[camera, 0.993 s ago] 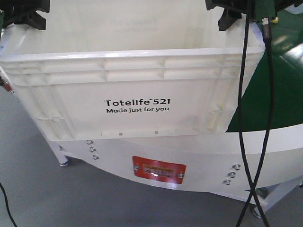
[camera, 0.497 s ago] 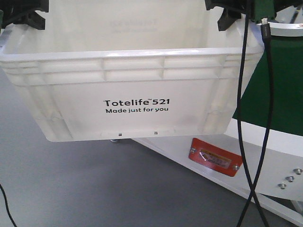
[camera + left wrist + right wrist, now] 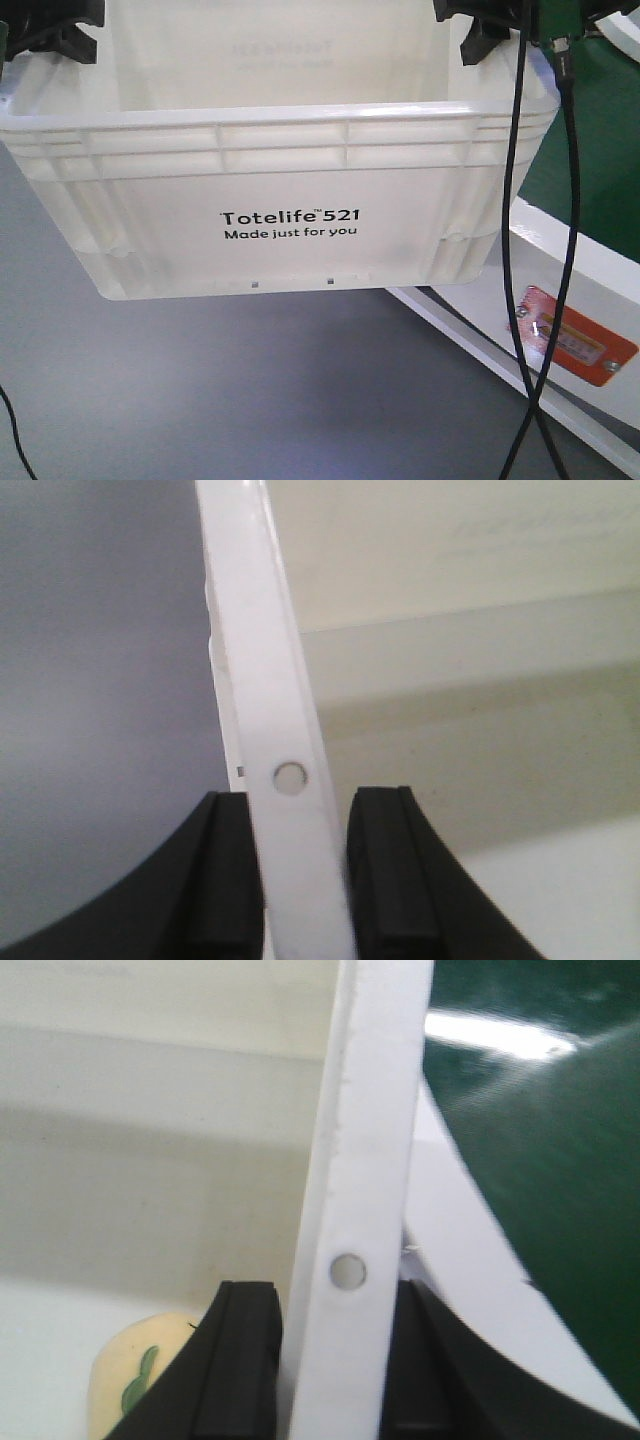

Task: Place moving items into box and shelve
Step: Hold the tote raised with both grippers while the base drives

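A white plastic box (image 3: 290, 170) marked "Totelife 521" hangs in the air, filling the front view. My left gripper (image 3: 55, 30) is shut on its left rim (image 3: 285, 810), one finger on each side of the wall. My right gripper (image 3: 480, 30) is shut on its right rim (image 3: 350, 1340) the same way. Inside the box, by the right wall, a pale yellow item with a green mark (image 3: 125, 1385) lies on the bottom. The rest of the box's inside is mostly hidden.
A white curved table with a green top (image 3: 590, 150) stands to the right; its side carries an orange-red label (image 3: 572, 335). Grey floor (image 3: 200, 390) lies below the box. Two black cables (image 3: 515, 250) hang down at the right.
The box stays fixed between the grippers while the background shifts: the white table and its label have slid from under the box to the right, leaving grey floor beneath.
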You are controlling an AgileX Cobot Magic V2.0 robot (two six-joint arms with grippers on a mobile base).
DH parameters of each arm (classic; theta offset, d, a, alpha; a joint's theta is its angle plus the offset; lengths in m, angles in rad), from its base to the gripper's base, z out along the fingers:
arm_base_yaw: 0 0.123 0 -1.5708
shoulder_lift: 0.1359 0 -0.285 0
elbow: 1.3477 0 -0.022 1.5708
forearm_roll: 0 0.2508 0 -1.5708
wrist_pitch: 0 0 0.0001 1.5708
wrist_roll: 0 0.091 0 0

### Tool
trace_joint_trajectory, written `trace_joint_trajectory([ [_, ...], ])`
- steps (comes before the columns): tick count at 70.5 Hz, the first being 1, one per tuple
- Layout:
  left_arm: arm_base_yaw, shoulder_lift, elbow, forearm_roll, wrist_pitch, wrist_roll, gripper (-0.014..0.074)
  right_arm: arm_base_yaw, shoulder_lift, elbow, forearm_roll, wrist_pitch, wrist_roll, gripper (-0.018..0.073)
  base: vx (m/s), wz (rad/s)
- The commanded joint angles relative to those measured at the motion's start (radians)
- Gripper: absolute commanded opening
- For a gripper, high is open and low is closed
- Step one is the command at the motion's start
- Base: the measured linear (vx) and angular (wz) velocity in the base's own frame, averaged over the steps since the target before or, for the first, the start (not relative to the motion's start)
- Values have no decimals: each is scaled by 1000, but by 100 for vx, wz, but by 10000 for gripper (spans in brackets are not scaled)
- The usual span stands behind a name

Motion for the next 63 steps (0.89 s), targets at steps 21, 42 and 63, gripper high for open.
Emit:
trace_joint_trajectory([
  [21,-5,-50,-37,-9,-114,27,-17,-5,-68,-42,-10,-77,-16,-12,-11,59],
  [42,-5,-50,-37,-9,-114,27,-17,-5,-68,-42,-10,-77,-16,-12,-7,67],
  [63,-5,-50,-37,-9,-114,27,-17,-5,-68,-42,-10,-77,-16,-12,-1,72],
])
